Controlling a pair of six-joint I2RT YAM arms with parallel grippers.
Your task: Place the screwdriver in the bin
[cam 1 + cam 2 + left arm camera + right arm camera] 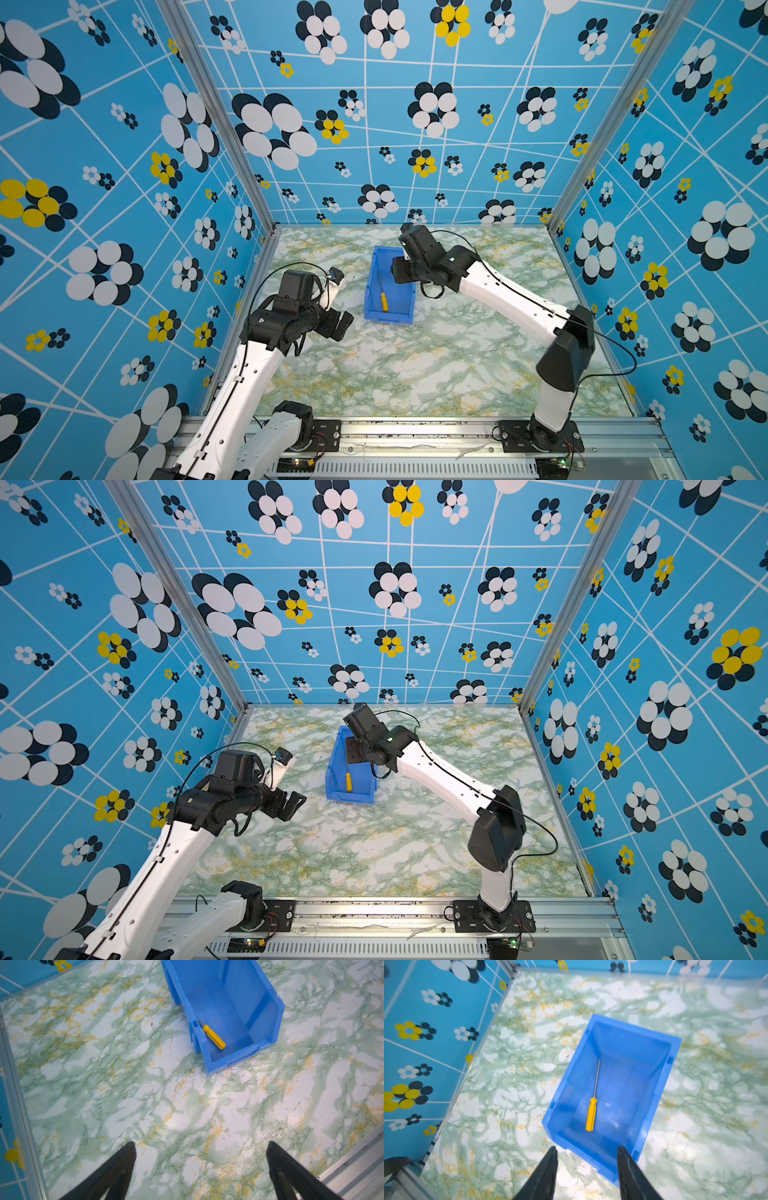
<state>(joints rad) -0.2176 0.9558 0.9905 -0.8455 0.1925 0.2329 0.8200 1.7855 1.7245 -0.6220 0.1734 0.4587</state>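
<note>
- Fingers point(548, 1169) on my right gripper point(587, 1148): parted to a middling gap, nothing between them. It hangs above the bin point(654, 1076).
- Screwdriver?
- Inside. I see the screwdriver point(591, 1114) flat on the bin floor, close along the left wall. Yellow handle is toward the near low lip, shaft pointing far.
- Why hover there?
- My read: over the open top is the one spot where a drop clears the tall walls.
- Left side?
- Left gripper point(200, 1144) is spread wide and empty, over bare table point(187, 1115) left of the bin's near end, apart from it. Parked clear, I'd guess, so the right arm gets the bin to itself.
- Task state?
- Looks done to me. Bin upright, tool below the rim, nothing sticking out. I'd lift the right arm straight up before swinging away. A sideways pull could clip a wall and shove the bin.
</note>
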